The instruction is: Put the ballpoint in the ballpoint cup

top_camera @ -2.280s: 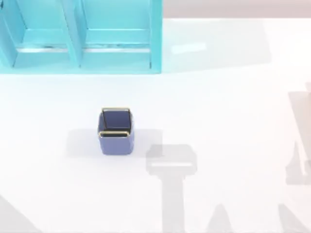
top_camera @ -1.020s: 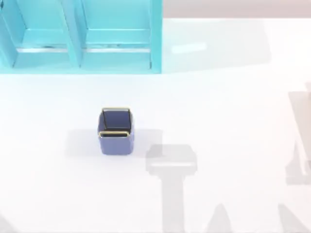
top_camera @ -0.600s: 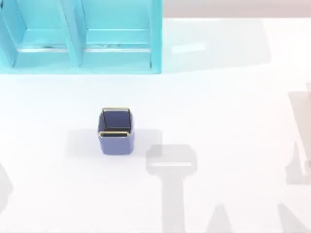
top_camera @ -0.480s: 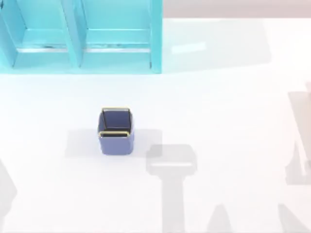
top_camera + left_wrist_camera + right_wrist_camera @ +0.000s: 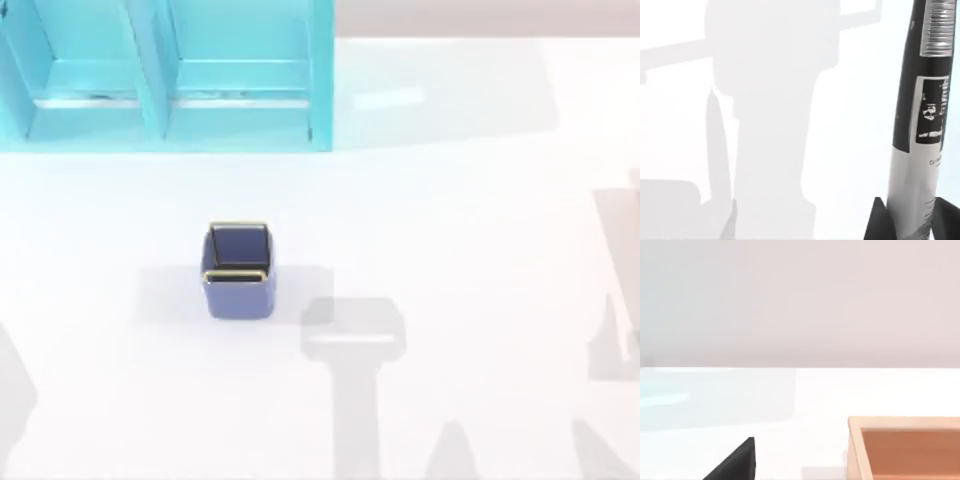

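The ballpoint cup (image 5: 238, 268), a small square blue-violet cup with a thin gold rim, stands upright left of the table's middle in the top view. In the left wrist view the ballpoint (image 5: 922, 100), black with a pale grey lower section and printed labels, runs up from between two dark fingertips. My left gripper (image 5: 912, 222) is shut on it above the bare white table. A dark part of my right gripper (image 5: 735, 465) shows in the right wrist view, low over the table.
A big cyan shelf unit (image 5: 165, 75) stands at the table's back left. A shallow wooden box (image 5: 905, 447) sits close to my right gripper. Grey arm shadows lie along the table's front, left and right edges.
A grey shadow has crept in at the left front edge of the top view and grown. The cup and the shelf unit have stayed put.
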Motion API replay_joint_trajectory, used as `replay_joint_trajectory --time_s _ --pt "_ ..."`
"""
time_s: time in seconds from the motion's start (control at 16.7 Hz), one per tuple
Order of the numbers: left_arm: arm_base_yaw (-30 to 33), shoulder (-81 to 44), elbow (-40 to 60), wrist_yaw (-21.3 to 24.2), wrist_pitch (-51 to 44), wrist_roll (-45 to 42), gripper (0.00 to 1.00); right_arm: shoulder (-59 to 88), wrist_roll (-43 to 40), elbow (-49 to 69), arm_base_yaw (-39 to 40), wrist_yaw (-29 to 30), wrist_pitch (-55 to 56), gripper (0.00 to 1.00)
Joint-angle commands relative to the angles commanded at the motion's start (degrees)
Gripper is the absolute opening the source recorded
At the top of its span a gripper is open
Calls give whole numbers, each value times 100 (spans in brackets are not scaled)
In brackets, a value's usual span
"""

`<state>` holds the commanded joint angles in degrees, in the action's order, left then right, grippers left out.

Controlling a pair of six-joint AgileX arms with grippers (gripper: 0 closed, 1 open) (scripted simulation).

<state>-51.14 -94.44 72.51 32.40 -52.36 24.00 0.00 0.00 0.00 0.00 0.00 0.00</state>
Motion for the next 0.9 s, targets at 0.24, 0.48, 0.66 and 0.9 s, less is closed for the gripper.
replay_joint_trajectory --time_s 0.24,0.48,0.66,0.9 --pt "974 -129 83 -988 173 353 0 0 0 0 0 0 0 100" --pt "2616 -389 125 -2680 380 943 0 0 0 0 0 0 0 100" --pt "4111 -653 96 -4240 508 1508 0 0 0 0 0 0 0 100" --pt "6221 -1027 12 -6520 648 2372 0 0 0 0 0 0 0 100"
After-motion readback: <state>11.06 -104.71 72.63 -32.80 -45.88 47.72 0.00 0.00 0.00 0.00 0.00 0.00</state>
